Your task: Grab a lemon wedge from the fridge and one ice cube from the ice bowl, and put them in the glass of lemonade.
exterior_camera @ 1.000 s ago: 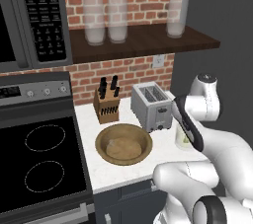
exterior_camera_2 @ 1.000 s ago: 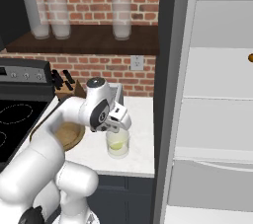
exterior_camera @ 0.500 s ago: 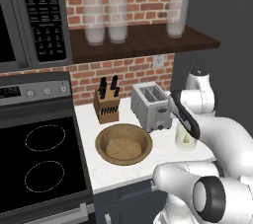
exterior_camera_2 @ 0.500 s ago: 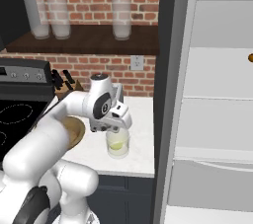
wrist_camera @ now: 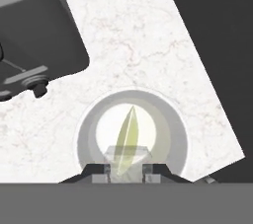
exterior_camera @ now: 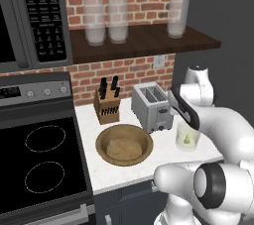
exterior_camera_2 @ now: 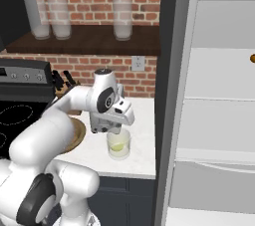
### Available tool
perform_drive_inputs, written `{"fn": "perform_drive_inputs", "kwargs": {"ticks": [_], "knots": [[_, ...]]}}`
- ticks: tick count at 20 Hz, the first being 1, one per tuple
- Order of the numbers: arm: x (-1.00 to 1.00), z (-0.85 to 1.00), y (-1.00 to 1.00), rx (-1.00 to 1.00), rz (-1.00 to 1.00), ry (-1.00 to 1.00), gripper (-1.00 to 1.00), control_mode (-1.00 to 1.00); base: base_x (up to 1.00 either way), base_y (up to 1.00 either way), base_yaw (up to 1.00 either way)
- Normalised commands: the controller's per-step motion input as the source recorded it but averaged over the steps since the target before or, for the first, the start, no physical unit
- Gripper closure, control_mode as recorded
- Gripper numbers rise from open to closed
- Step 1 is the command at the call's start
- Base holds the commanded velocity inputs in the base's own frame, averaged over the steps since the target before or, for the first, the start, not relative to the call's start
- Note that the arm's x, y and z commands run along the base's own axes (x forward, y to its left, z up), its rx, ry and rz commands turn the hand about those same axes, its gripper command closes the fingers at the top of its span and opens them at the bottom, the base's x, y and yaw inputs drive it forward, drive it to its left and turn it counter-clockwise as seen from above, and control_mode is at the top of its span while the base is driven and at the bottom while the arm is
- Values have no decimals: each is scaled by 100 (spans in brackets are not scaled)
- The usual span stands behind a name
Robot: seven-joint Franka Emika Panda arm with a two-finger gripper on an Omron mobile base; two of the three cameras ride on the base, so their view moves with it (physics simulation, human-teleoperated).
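The glass of lemonade [exterior_camera_2: 119,144] stands on the white counter to the right of the toaster, also seen as the glass [exterior_camera: 187,137] from the left. A yellow-green lemon wedge [wrist_camera: 131,124] floats in it, with the glass rim [wrist_camera: 175,119] ringing it. My gripper [wrist_camera: 126,168] hangs straight above the glass, shut on a clear ice cube [wrist_camera: 127,161]. From the right side the gripper [exterior_camera_2: 113,130] sits just over the rim. The wooden ice bowl [exterior_camera: 104,140] lies left of the glass. The fridge [exterior_camera_2: 219,95] stands open at the right.
A silver toaster [exterior_camera: 153,105] and a knife block [exterior_camera: 106,105] stand at the back of the counter. The stove [exterior_camera: 39,164] is to the left. Tall frosted glasses [exterior_camera: 106,18] line the shelf above. A small orange item [exterior_camera_2: 253,58] rests on a fridge shelf.
The hand has risen slightly and settled over the glass. The jaws have stayed shut on the cube.
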Motion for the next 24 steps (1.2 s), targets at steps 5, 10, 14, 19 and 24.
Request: {"fn": "perform_drive_inputs", "kwargs": {"ticks": [5,10,14,19,24], "knots": [[15,-18,0,0,0,0,100,-100,0,0,0],[0,-21,0,0,0,2,100,-100,0,0,0],[0,-5,0,0,0,3,100,-100,0,0,0],[0,0,0,0,0,2,-100,-100,0,0,0],[0,0,0,0,0,1,-100,-100,0,0,0]]}}
